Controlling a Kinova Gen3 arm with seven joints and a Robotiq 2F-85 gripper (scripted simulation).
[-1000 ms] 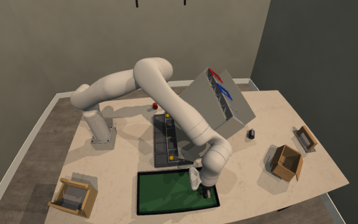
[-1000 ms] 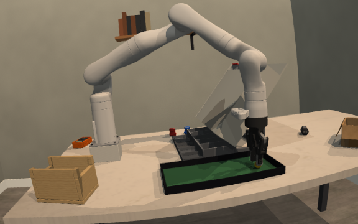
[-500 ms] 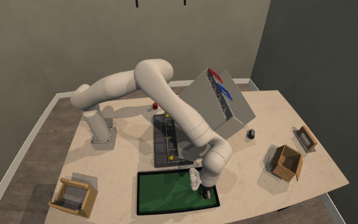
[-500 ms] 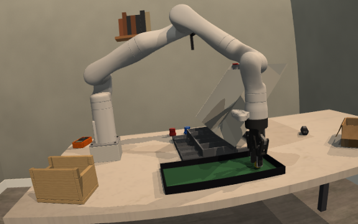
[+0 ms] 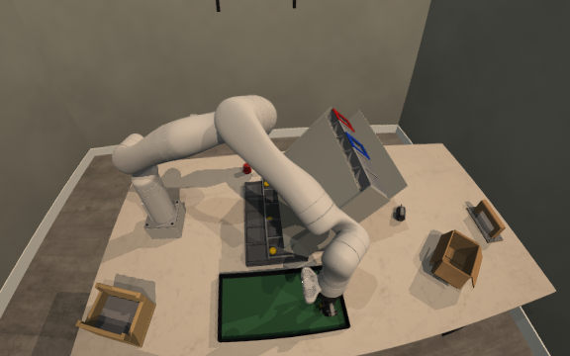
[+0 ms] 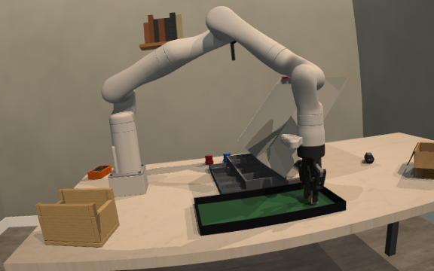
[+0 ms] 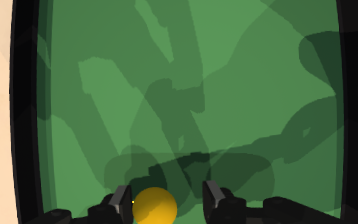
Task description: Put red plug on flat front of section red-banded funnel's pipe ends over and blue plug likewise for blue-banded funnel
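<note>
My gripper is partly open, low over the right end of the green tray. A yellow marble lies between its fingers, near the left one, with a gap to the right one. The red plug and the blue plug stand behind the dark sectioned box; the arm hides the blue one in the top view. Yellow marbles sit in the box's sections. The red band and blue band top the slanted grey housing.
An open wooden crate stands front left. A cardboard box and a small black object are at the right. The housing rises close behind the arm. An orange device lies by the robot's base.
</note>
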